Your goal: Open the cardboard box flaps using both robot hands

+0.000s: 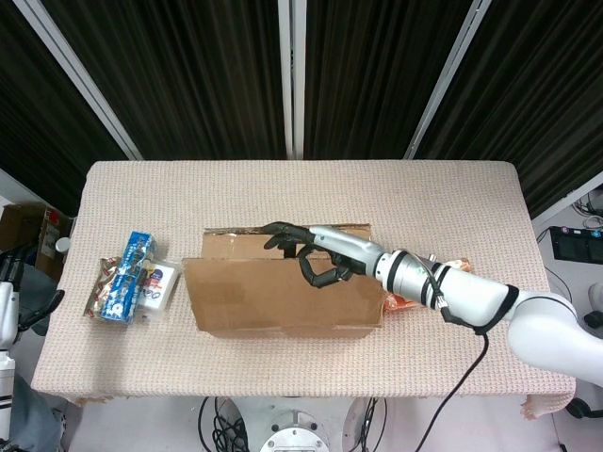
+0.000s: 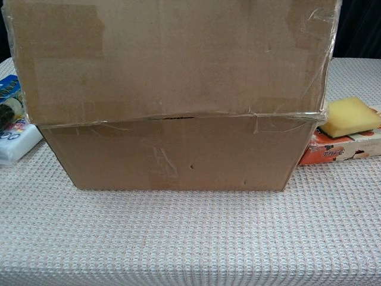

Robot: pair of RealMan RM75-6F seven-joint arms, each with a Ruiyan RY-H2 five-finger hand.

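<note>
Taking the cardboard box (image 1: pixel 283 301) as the landmark, it stands near the middle of the worktop (image 1: pixel 301 188), with its long axis running left to right across the robot's front.

To the left of the box, a small heap of snack packets (image 1: pixel 130 280) lies near it, not touching as far as I can see. The left hand shows at the far left edge of the head view, beside the table.

On top of the box, the near flap (image 2: pixel 172 59) is raised and still leans away from the robot; in the chest view it fills the upper part and hides everything behind it. Its hinge follows the long front edge of the box.

The right hand (image 1: pixel 316 254) comes in from the right side, its arm lying low over the right end of the box. Its fingers curl around the free edge of the near flap, so it appears to grip it. I judge that this flap must fold further toward the robot.

To the right of the box, a yellow sponge (image 2: pixel 350 116) rests on an orange packet (image 2: pixel 342 149).
</note>
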